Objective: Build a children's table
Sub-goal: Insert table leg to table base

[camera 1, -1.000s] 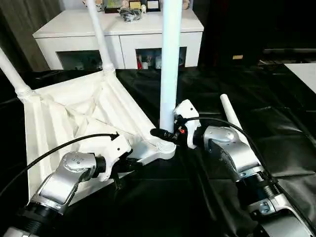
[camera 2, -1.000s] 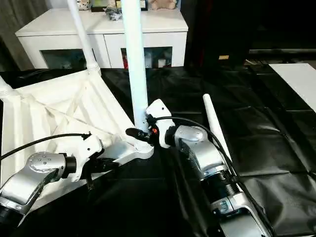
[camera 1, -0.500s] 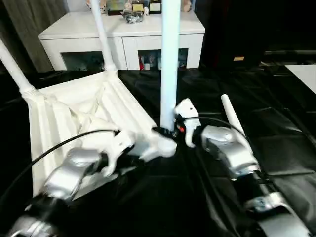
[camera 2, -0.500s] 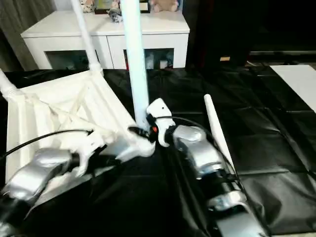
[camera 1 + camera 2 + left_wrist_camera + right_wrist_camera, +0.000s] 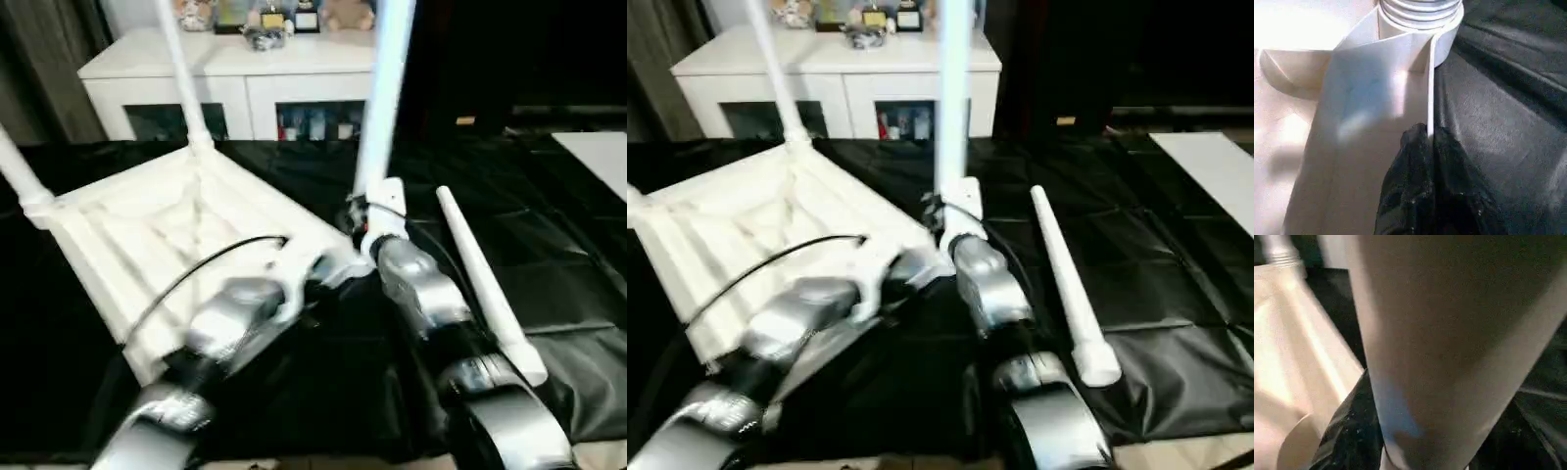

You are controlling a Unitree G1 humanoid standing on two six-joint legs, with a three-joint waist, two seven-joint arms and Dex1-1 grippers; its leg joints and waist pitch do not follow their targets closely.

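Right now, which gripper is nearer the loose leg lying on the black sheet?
Right. The right gripper is at the upright leg, beside the loose leg. The left gripper pinches the tabletop's edge, farther off.

White children's table lies upside-down, legs up.

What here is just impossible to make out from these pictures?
- Left hand gripping the tabletop's rim: blurred in head views.
- Right hand's grip: right wrist view is blocked by the upright leg.
- Upright legs' tips: cut off at the top edge.
- Cabinet shelf items: too small.
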